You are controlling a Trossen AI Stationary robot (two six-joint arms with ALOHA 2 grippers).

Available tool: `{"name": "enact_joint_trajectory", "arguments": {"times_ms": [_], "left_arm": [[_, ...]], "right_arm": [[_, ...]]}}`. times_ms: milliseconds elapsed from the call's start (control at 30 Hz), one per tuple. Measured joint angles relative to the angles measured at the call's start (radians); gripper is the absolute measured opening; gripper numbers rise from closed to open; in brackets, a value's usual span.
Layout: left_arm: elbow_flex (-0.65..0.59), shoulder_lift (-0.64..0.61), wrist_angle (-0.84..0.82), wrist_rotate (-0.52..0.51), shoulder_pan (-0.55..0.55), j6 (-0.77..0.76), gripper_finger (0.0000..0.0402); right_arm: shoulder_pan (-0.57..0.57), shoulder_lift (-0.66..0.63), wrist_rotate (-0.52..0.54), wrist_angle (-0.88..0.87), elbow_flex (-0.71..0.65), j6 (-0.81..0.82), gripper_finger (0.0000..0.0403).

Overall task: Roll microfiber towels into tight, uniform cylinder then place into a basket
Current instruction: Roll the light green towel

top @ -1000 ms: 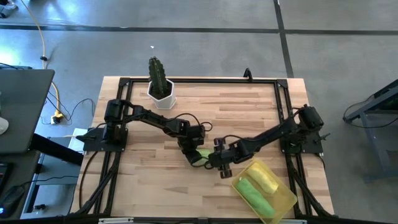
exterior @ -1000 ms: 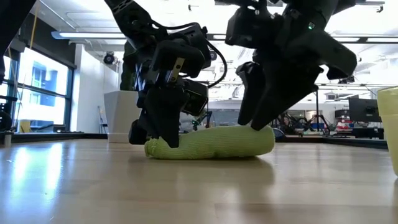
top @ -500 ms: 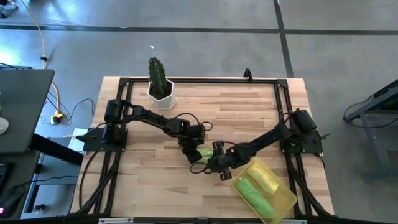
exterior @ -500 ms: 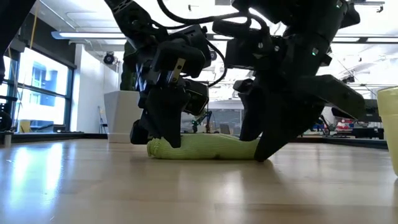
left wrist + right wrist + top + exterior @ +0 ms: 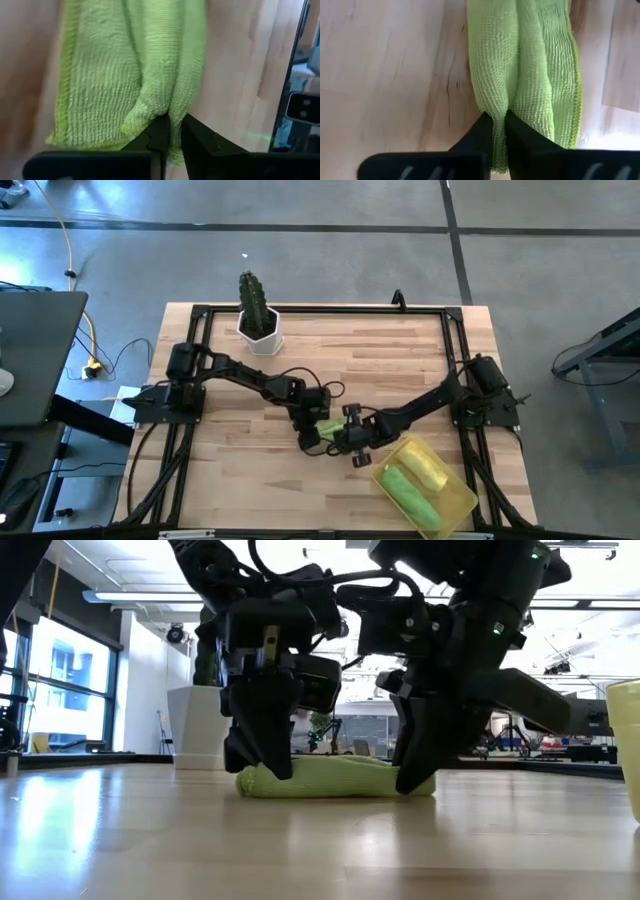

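Both arms meet near the middle of the wooden desk (image 5: pixel 400 350), a bit toward the near edge. Between them lies a lime green towel (image 5: pixel 335 778), rolled into a long bundle, flat on the desk and outside the basket.

Left pincer (image 5: pixel 312 434) is at the left end of this roll. In the left wrist view its fingers (image 5: pixel 159 137) are narrow, almost together, w/ a fold of the green cloth pinched between them. In the low view it stands upright over that end of the roll, tips down at the desk surface.

Right pincer (image 5: pixel 347 438) is at the right end of the same roll. In the right wrist view its fingers (image 5: pixel 482 131) are pressed together on a fold of the cloth, so it grips the towel too. In the low view its tips reach the desk at the right end of the bundle.

The basket (image 5: pixel 461 506), translucent yellow, sits at the near right part of the desk, turned diagonal, just beside the right pincer. Inside are 2 rolled towels side by side: a green rolled towel (image 5: pixel 408 490) on the near-left side and a yellow rolled towel (image 5: pixel 424 467) on the far-right side, with a narrow gap between them.

At the far left of the desk stands a cactus in a white pot (image 5: pixel 259 326), well apart from the arms.
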Motion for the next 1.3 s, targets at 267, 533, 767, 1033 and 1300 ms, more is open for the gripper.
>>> {"name": "enact_joint_trajectory", "arguments": {"times_ms": [267, 533, 767, 1033, 1300], "left_arm": [[-0.003, -0.091, -0.082, -0.19, -0.056, 0.132, 0.007], [-0.004, -0.217, -0.331, -0.657, -0.146, 0.173, 0.0087], [-0.002, -0.24, -0.261, -0.885, -0.287, 0.269, 0.0087], [-0.002, -0.237, -0.142, -0.906, -0.349, 0.289, 0.0097], [-0.002, -0.141, -0.104, -0.95, -0.35, 0.411, 0.0135]], "right_arm": [[-0.077, -0.001, -0.247, 0.013, -0.001, 0.001, 0.0005], [-0.172, 0.004, -0.596, 0.058, -0.004, 0.026, 0.0003], [-0.26, 0.01, -0.811, 0.071, -0.008, 0.108, 0.0001], [-0.327, 0.008, -0.852, 0.065, -0.008, 0.255, 0.0001], [-0.34, 0.006, -0.844, 0.047, -0.006, 0.274, 0.0001]]}}
